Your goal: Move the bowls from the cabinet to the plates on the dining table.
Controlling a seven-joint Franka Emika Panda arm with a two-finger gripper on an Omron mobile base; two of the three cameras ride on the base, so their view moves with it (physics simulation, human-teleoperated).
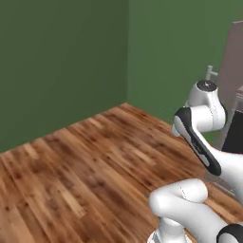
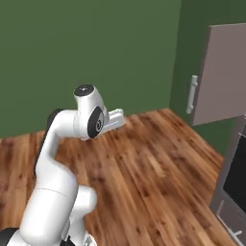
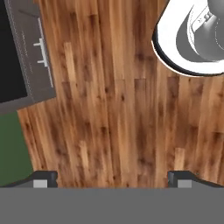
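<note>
The cabinet (image 2: 223, 72) is a mauve-brown panel door with a grey bar handle (image 2: 193, 94), standing open at the right; its edge (image 1: 232, 61) also reaches into the left base view. My gripper (image 3: 112, 179) is open, its two dark fingertips (image 3: 43, 178) far apart over bare wooden floor with nothing between them. The arm is folded up with the hand (image 2: 114, 118) held high and well short of the cabinet. The bowls, the plates and the dining table are out of view.
A dark oven front (image 2: 236, 180) with a grey frame stands below and right of the cabinet door, and lies at the left in the hand view (image 3: 13, 52). Green walls (image 1: 61, 61) meet in a corner ahead. Wooden floor (image 1: 85, 161) stretches wide in front.
</note>
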